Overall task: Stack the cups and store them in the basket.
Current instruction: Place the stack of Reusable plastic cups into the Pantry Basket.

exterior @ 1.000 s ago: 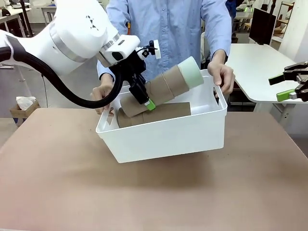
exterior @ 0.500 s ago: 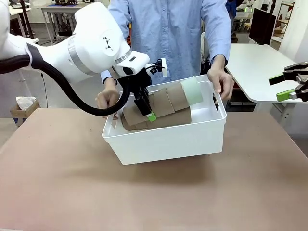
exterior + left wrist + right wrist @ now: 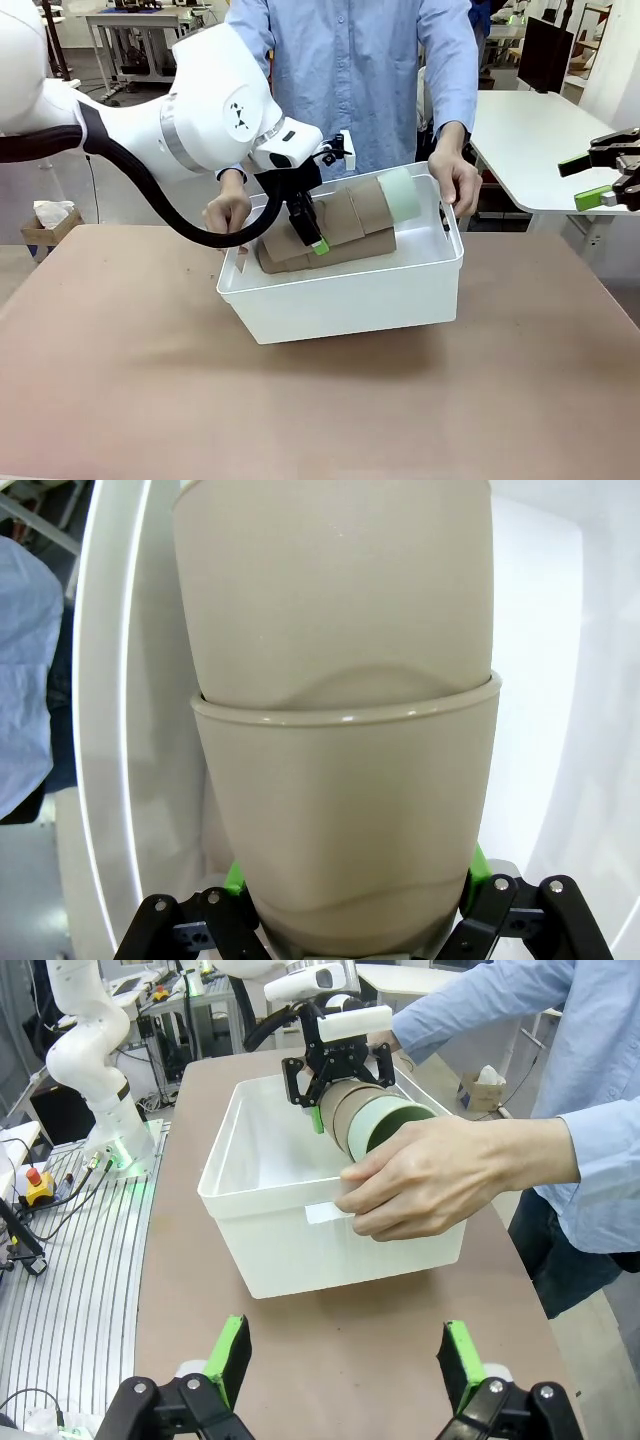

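A nested stack of tan cups with a mint green cup at its right end lies almost flat inside the white basket. My left gripper is shut on the stack's tan left end. More tan cups lie under it on the basket floor. In the left wrist view the green pads clamp a tan cup nested with another. My right gripper hangs open at the far right, and its wrist view shows its fingers spread, with the basket ahead.
A person at the far side holds the basket's rim with one hand on its left and the other hand on its right. The brown table is bare in front of the basket. A white table stands at the back right.
My left gripper has come down and swung the stack flatter, into the basket. The person has kept the basket tilted and shifted it slightly right. The right gripper has not moved.
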